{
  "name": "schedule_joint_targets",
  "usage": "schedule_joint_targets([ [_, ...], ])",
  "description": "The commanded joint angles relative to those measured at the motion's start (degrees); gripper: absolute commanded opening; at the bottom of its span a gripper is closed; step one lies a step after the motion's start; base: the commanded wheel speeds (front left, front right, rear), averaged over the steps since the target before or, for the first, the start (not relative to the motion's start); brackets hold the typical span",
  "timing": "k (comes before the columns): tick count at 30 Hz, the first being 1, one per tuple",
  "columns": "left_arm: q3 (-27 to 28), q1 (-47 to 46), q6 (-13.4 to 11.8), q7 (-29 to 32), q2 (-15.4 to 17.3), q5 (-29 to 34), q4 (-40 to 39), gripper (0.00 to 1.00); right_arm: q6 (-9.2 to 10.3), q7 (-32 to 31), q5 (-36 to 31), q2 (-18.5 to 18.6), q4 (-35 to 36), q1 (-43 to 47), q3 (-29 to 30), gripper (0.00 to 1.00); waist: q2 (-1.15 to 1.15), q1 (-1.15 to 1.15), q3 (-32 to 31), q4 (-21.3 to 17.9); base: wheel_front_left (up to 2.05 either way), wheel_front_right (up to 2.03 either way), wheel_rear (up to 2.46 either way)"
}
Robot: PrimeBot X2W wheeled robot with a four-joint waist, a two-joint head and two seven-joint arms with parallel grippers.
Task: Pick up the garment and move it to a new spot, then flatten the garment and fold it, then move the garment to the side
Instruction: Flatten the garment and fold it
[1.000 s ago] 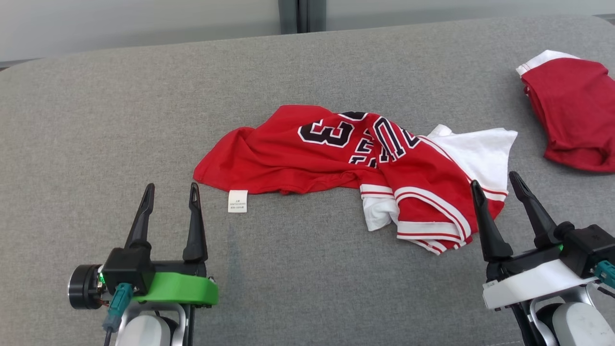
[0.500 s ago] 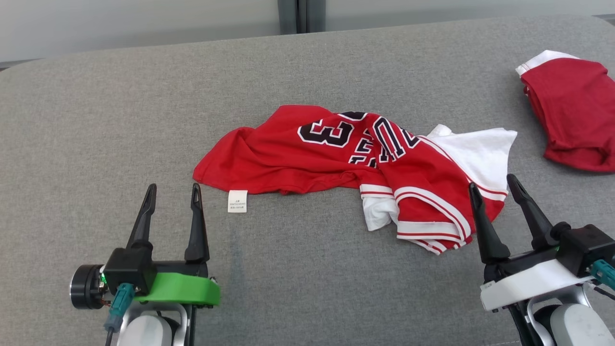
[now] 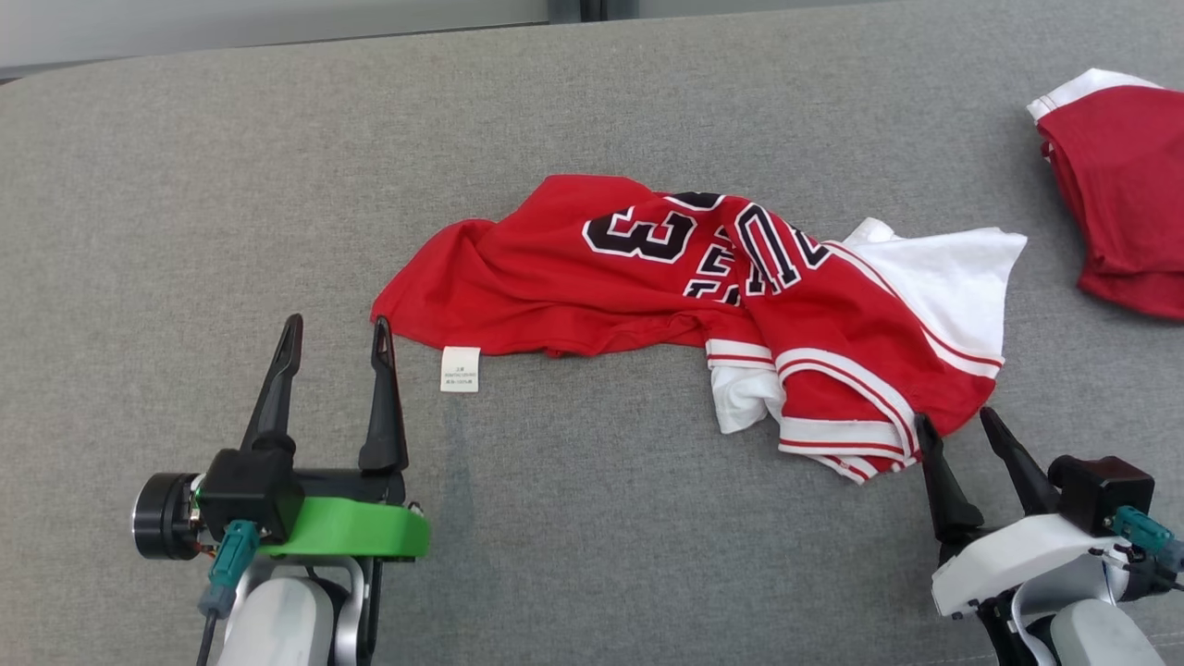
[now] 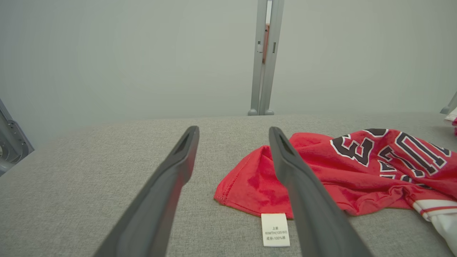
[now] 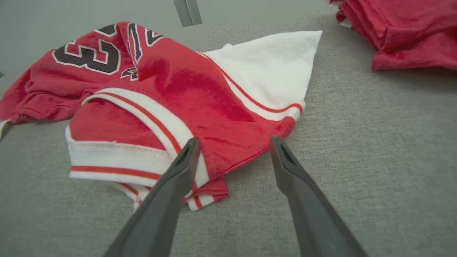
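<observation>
The garment [image 3: 684,296] is a crumpled red jersey with black numerals, white trim and a white panel, lying on the grey padded surface [image 3: 185,185]. Its white care label [image 3: 460,369] lies flat at the near left edge. My left gripper [image 3: 337,321] is open, and its right fingertip is just beside the garment's left corner. In the left wrist view the left gripper [image 4: 234,129] has that corner of the garment [image 4: 357,167] behind its right finger. My right gripper [image 3: 955,416] is open at the striped hem. In the right wrist view the right gripper [image 5: 234,139] straddles the hem of the garment [image 5: 178,82].
A second red garment [image 3: 1124,185] with a white edge lies at the far right, also seen as a red garment [image 5: 403,28] in the right wrist view. A pale wall and a grey post [image 4: 266,57] stand behind the surface's far edge.
The head view has shifted, so the garment sits higher in the picture. The right gripper has come down to the hem's near edge. The left gripper has edged forward to the garment's corner.
</observation>
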State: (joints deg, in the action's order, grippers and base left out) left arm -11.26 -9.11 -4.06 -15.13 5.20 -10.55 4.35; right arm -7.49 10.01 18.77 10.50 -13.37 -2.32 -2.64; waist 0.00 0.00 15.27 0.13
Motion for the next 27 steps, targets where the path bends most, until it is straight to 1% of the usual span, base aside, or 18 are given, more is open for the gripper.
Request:
schedule_joint_targets([
  [1, -0.1, -0.9, -0.2, 0.0, 0.1, 0.1, -0.1, 1.0, -0.01, 0.5, 0.7, -0.1, -1.6, -1.1, 0.2, 1.0, 0.0, 0.0, 0.6, 0.2, 0.0, 0.0, 0.0],
  [7, -0.7, -1.9, 0.2, 0.0, -0.1, 0.5, -0.1, 1.0, -0.01, 1.0, 4.2, -0.5, -7.7, -5.3, 0.4, 1.0, 0.0, 0.0, 1.7, 0.6, 0.0, 0.0, 0.0],
  [8, -0.7, -2.1, 0.2, 0.0, -0.1, 0.6, -0.1, 1.0, -0.01, 1.0, 4.9, -0.2, -8.2, -6.1, -0.2, 0.51, 0.0, 0.0, 1.8, 0.6, 0.0, 0.0, 0.0],
  [9, -0.7, -2.2, 0.2, 0.0, -0.1, 0.6, -0.1, 1.0, -0.01, 1.3, 5.1, 0.1, -8.3, -6.7, -0.6, 0.22, 0.0, 0.0, 1.9, 0.7, 0.0, 0.0, 0.0],
  [10, -0.7, -2.3, 0.2, 0.0, -0.2, 0.6, -0.1, 1.0, -0.01, 1.7, 5.2, 0.6, -8.3, -7.4, -0.8, 0.0, 0.0, 0.0, 2.0, 0.7, 0.0, 0.0, 0.0],
  [14, -0.6, -2.5, 0.0, 0.0, -0.3, 0.5, -0.2, 1.0, -0.01, 2.9, 4.2, 2.8, -6.4, -10.7, -1.5, 0.0, 0.0, 0.0, 2.5, 0.6, 0.0, 0.0, 0.0],
  [19, -0.6, -3.4, -0.1, 0.0, -0.5, 0.7, -0.8, 1.0, -0.01, 2.2, 4.0, 7.9, -4.6, -18.2, -3.4, 0.0, 0.0, 0.0, 4.1, 0.6, 0.0, 0.0, 0.0],
  [23, -1.5, -5.1, 0.6, 0.0, -0.8, 1.1, -1.1, 1.0, -0.01, 1.1, 5.1, 12.6, -6.6, -26.0, -5.6, 0.0, 0.0, 0.0, 6.4, 1.8, 0.0, 0.0, 0.0],
  [27, -2.5, -7.5, 1.0, 0.0, -1.3, 1.1, -1.2, 1.0, -0.01, 1.0, 6.7, 17.0, -10.5, -33.8, -7.0, 0.0, 0.0, 0.0, 8.8, 4.2, 0.0, 0.0, 0.0],
])
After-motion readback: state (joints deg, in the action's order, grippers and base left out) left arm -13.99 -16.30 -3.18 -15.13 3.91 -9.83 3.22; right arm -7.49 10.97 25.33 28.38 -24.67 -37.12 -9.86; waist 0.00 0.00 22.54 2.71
